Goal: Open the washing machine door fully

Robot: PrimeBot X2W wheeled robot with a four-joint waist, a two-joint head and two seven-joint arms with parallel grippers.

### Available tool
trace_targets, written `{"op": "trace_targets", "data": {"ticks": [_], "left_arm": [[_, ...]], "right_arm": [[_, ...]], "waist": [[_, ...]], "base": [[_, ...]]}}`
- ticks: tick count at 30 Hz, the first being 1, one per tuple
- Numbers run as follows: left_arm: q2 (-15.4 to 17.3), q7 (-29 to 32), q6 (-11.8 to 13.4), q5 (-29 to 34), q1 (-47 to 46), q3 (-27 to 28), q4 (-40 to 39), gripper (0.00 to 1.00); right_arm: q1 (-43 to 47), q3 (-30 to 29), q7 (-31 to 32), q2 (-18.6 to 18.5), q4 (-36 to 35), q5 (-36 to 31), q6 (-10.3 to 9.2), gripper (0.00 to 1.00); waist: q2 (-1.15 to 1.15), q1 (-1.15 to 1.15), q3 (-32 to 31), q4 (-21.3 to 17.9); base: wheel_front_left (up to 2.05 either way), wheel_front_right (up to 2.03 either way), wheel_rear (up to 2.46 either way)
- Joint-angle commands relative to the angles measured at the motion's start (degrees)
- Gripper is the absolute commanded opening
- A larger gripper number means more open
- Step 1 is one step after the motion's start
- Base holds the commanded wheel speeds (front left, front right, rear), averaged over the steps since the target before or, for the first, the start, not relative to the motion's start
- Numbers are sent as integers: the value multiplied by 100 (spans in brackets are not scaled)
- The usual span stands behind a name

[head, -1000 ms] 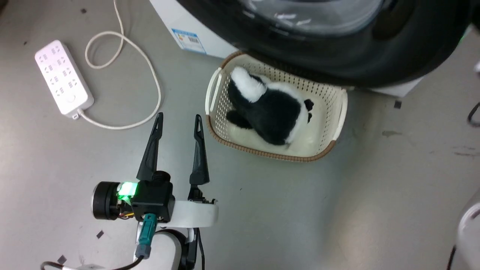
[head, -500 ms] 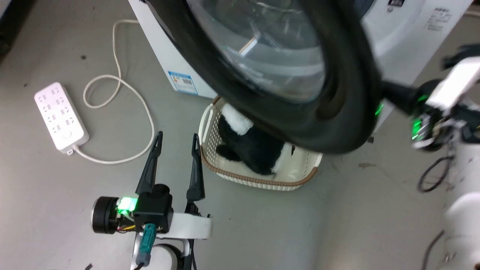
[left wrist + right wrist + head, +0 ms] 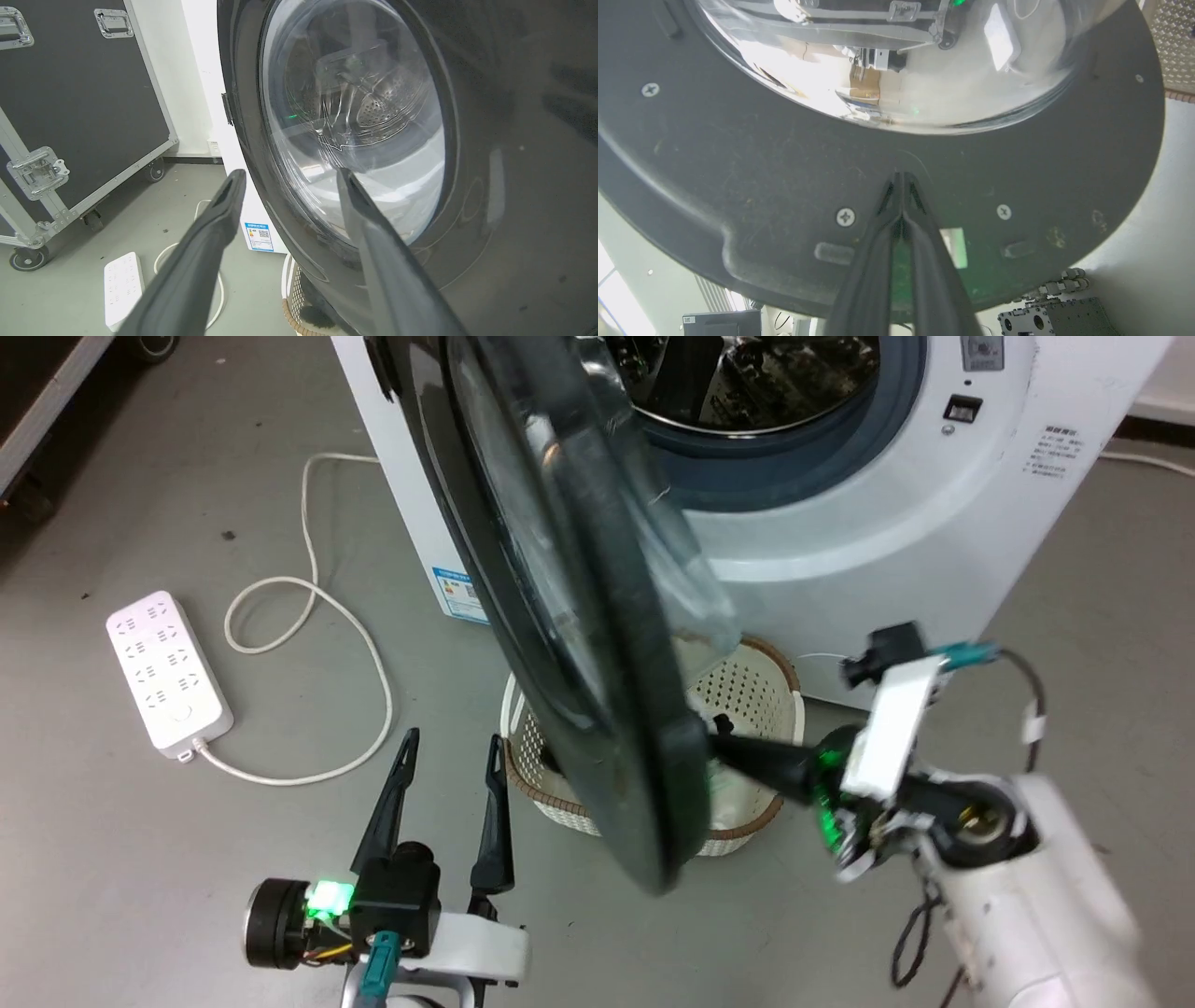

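In the head view the washing machine door [image 3: 560, 569] stands swung out from the white washing machine [image 3: 934, 523], nearly edge-on, and the drum mouth [image 3: 766, 392] is uncovered behind it. Its lower rim hangs over a cream basket [image 3: 780, 695] on the floor [image 3: 1074, 644]; a dark item [image 3: 719, 721] lies in the basket, mostly hidden by the door. The right gripper [image 3: 714, 739] has its fingers together, tips touching the door's inner rim. The left gripper [image 3: 453, 737] hovers over bare floor just left of the basket, fingers apart and holding nothing. A power strip [image 3: 168, 672] and its looped cable [image 3: 359, 635] lie well to the left. In the left wrist view the spread left gripper [image 3: 288, 172] faces the door's glossy outer side [image 3: 514, 163], with a wheeled black flight case [image 3: 70, 93] to the left and open floor between. In the right wrist view the closed right gripper [image 3: 901, 176] rests its tips on the door's inner face [image 3: 738, 163], just below the glass bowl [image 3: 887, 60].
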Motion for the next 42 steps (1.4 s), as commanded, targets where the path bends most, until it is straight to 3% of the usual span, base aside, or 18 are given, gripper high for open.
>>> {"op": "trace_targets", "data": {"ticks": [1, 5, 8, 9, 10, 16, 24, 29, 32, 33, 36, 37, 39, 42], "left_arm": [[-18, -30, -26, -36, 92, -12, 43, 100], [-30, -30, -56, -49, 152, -7, 83, 100], [-35, -30, -71, -77, 182, 47, 93, 100], [-33, -30, -86, -82, 186, 67, 90, 100], [-28, -30, -103, -91, 189, 91, 83, 100], [1, -30, -189, -177, 224, 327, -39, 100], [33, -30, -279, -249, 401, 658, -140, 100], [29, -30, -335, -265, 498, 820, -183, 100], [21, -30, -358, -269, 541, 859, -206, 100], [12, -30, -389, -287, 590, 903, -208, 100], [-2, -30, -422, -299, 649, 970, -199, 100], [-2, -30, -422, -299, 649, 970, -199, 100], [-19, -30, -453, -300, 694, 1008, -185, 100], [-30, -30, -483, -308, 733, 1023, -144, 100]], "right_arm": [[170, 268, -153, 20, -99, 158, 6, 0], [288, 638, -419, 20, -182, 281, 6, 0], [288, 577, -728, 20, -187, 217, 6, 0], [280, 496, -856, 20, -165, 213, 6, 66], [258, 416, -963, 20, -154, 203, 6, 100], [228, -58, -1998, -299, -652, -460, 6, 100], [780, -189, -4277, -1105, -1731, -2782, 6, 100], [1352, -311, -5489, -1395, -2185, -4244, 6, 100], [1592, -384, -5814, -1415, -2324, -4778, 6, 100], [1860, -474, -6123, -1399, -2471, -5392, 6, 100], [2302, -713, -6425, -1236, -2703, -6292, 6, 100], [2302, -713, -6425, -1236, -2703, -6292, 6, 100], [2755, -878, -6559, -960, -2974, -6993, 6, 100], [3056, -944, -6613, -751, -3135, -7400, 6, 100]], "waist": [[0, 1, -30, 7], [0, 1, -69, 23], [0, 1, -118, 5], [0, 1, -131, -7], [0, 1, -142, -24], [0, 1, -265, -238], [0, 1, -542, -688], [0, 1, -642, -959], [0, 1, -669, -1045], [0, 1, -711, -1122], [0, 1, -749, -1203], [0, 1, -749, -1203], [0, 1, -764, -1262], [0, 1, -778, -1293]], "base": [[0, 0, 0], [0, 0, 0], [0, 0, 0], [0, 0, 0], [0, 0, 0], [0, 0, 0], [0, 0, 0], [0, 0, 0], [0, 0, 0], [0, 0, 0], [0, 0, 0], [0, 0, 0], [0, 0, 0], [0, 0, 0]]}}
